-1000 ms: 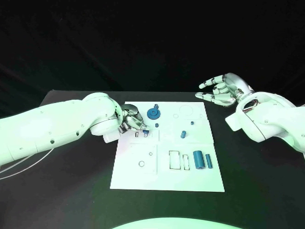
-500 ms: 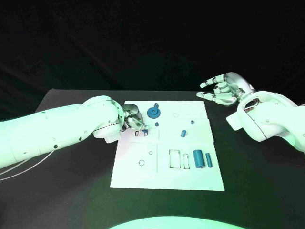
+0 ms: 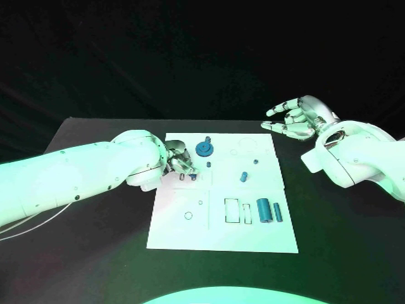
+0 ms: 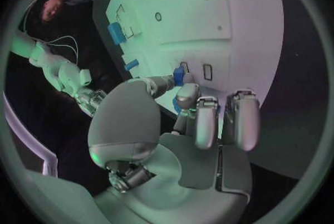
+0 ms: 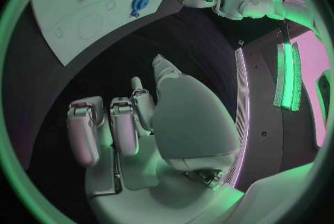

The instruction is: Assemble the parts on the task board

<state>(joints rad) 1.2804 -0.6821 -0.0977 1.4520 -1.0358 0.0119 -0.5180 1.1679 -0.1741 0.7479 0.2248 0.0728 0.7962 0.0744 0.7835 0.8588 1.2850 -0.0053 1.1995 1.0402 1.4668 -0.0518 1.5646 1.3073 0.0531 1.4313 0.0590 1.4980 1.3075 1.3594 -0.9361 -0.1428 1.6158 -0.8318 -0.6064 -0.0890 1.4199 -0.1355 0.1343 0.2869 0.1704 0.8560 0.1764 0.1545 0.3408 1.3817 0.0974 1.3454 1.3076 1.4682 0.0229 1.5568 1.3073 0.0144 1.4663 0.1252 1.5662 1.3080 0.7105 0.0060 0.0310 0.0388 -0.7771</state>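
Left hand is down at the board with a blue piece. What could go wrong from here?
1. The left hand pinches the small blue part only at the fingertips, so it might slip or tilt.
2. The slots look small in the head view, so alignment is hard to judge.
3. The blue gear sits close; the hand may knock it.

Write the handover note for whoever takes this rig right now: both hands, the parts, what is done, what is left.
Left hand: at the task board's left edge, fingers pinching a small blue part over a slot there.
Right hand: raised off the board's far right corner, fingers apart, holding nothing.
Parts: blue gear at the far end, small pegs mid-board, two blue cylinders lying near the right edge.
Done: cannot tell which parts are seated.
Left: seat the pinched part, then place the cylinders and the rest.
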